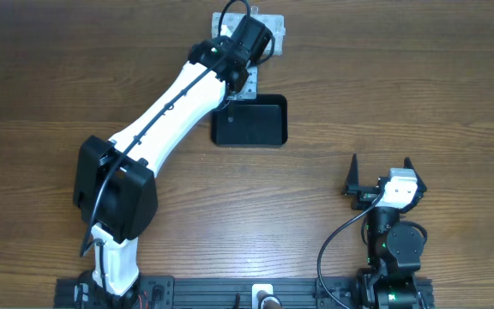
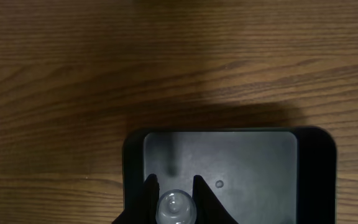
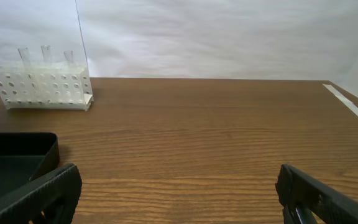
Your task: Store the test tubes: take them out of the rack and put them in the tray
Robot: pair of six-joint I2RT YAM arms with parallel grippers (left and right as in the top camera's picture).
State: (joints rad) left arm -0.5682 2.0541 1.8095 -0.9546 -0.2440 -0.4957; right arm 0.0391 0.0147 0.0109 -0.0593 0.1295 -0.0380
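A clear test tube [image 2: 176, 208] is seen end-on between the fingers of my left gripper [image 2: 174, 185], which is shut on it and hangs over the far-left part of the black tray [image 2: 253, 168]. From above, the left gripper [image 1: 230, 99] sits between the white rack [image 1: 273, 30] and the tray [image 1: 264, 120]. The rack [image 3: 42, 90] holds three upright tubes [image 3: 45, 53] at the far left of the right wrist view. My right gripper [image 1: 380, 174] rests open near its base, well to the right of the tray, with nothing between its fingers.
The wooden table [image 1: 418, 77] spreads bare around the tray and rack. A white backdrop [image 3: 229, 37] stands behind the table's far edge. The tray's corner [image 3: 17, 155] lies left of the right gripper [image 3: 179, 199].
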